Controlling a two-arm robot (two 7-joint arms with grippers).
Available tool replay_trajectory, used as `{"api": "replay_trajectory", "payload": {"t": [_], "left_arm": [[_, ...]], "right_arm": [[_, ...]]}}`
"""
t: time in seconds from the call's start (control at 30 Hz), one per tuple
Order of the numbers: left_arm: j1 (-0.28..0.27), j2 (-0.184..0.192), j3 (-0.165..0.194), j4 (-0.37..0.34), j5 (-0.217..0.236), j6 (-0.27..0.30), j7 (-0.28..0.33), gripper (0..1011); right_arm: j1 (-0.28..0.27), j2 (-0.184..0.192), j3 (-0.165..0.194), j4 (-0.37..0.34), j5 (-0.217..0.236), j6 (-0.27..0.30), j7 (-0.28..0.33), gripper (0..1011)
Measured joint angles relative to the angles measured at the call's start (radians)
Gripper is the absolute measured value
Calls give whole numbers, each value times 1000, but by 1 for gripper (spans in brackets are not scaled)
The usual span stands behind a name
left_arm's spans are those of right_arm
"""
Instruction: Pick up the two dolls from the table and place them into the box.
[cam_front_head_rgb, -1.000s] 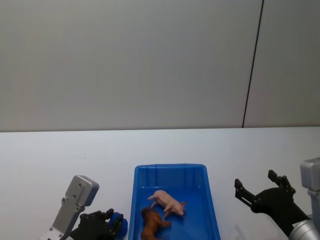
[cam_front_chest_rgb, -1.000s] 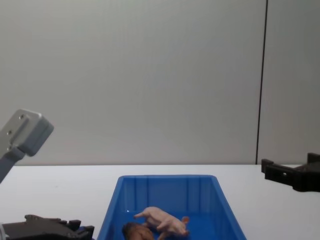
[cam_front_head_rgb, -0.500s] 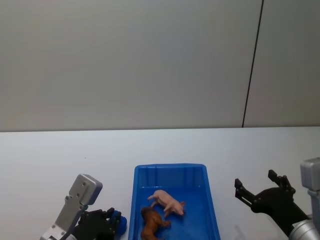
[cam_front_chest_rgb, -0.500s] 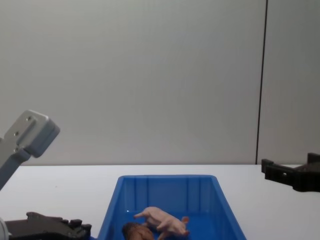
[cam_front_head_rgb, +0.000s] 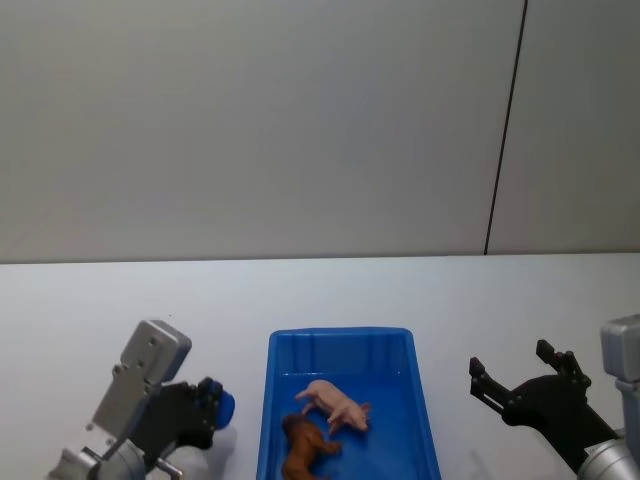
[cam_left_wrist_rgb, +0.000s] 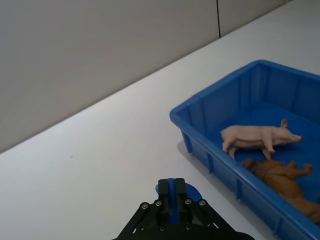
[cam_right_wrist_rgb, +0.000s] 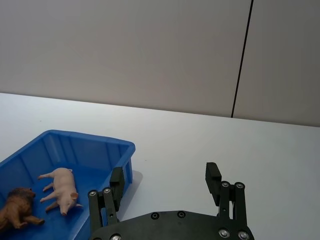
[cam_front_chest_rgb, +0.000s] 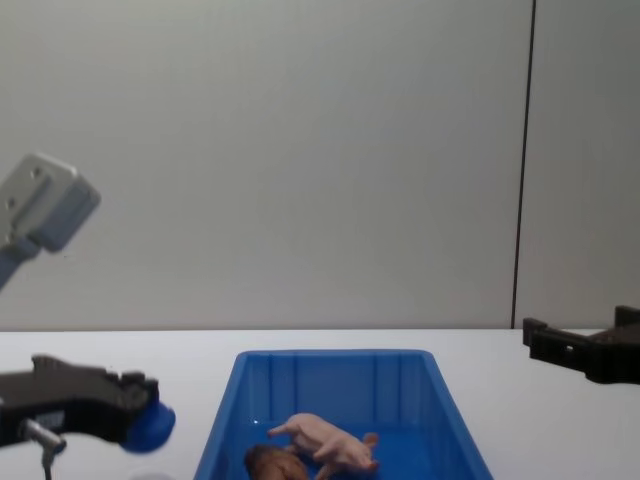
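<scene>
Left gripper (cam_front_head_rgb: 205, 410) hovers beside the box (cam_front_head_rgb: 272, 420), fingers pinched around a small blue object in its wrist view. Inside the ribbed blue plastic box, smooth pink pig (cam_front_head_rgb: 335, 403) and shaggy brown toy lion (cam_front_head_rgb: 305, 447) lie side by side. Right gripper (cam_front_head_rgb: 520, 383) hovers over the table (cam_front_head_rgb: 100, 310), fingers spread.

Glossy blue plastic box (cam_front_head_rgb: 424, 420)
</scene>
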Motion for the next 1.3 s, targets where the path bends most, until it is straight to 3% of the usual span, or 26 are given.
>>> {"api": "replay_trajectory", "payload": {"t": [0.43,0.8,1.1,1.3], "left_arm": [[-11,16,-25,-61,5,-40,-2,34],[-45,-7,-28,-75,-35,-110,-100,37],[-86,-55,-7,-62,-52,-146,-184,252],[-124,-106,19,-38,-58,-164,-239,485]], "right_arm": [[0,0,0,0,0,0,0,1001],[0,0,0,0,0,0,0,1001],[0,0,0,0,0,0,0,1001],[0,0,0,0,0,0,0,1001]]}}
